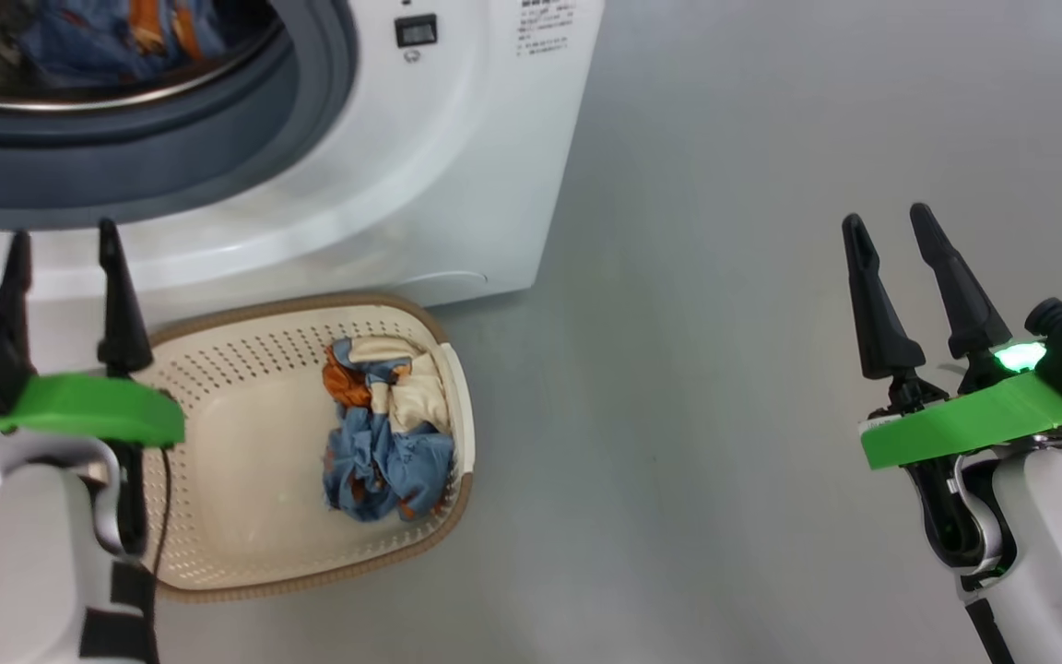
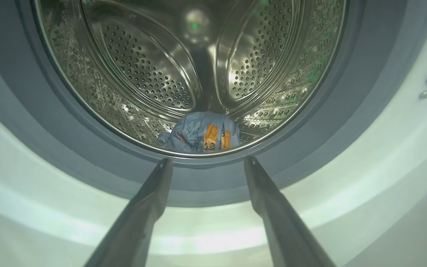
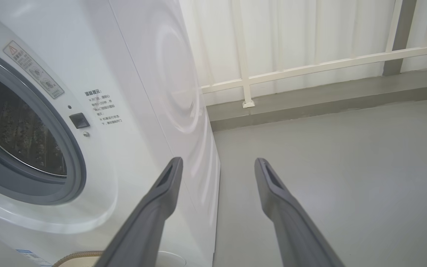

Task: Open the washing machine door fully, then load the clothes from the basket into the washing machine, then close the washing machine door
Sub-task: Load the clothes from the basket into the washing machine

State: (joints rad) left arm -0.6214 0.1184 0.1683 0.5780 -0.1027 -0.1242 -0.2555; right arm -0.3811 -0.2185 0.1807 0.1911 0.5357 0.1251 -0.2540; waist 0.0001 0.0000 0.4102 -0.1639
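Observation:
The white washing machine (image 1: 420, 166) stands with its round mouth uncovered; its door is out of view. A blue garment with orange prints (image 2: 200, 133) lies at the bottom of the steel drum (image 2: 143, 70), also seen in the head view (image 1: 116, 32). The cream basket (image 1: 236, 443) sits on the floor before the machine and holds crumpled clothes (image 1: 388, 433) of blue, cream and rust-orange at its right side. My left gripper (image 1: 65, 244) is open and empty, above the basket's left rim, pointing into the drum mouth (image 2: 208, 161). My right gripper (image 1: 890, 226) hangs open and empty over bare floor, far right of the basket.
Grey floor (image 1: 725, 369) spreads to the right of the machine. A white railing (image 3: 310, 70) and pale curtain stand behind the machine's right side. The grey-blue gasket (image 1: 218, 138) rings the drum mouth.

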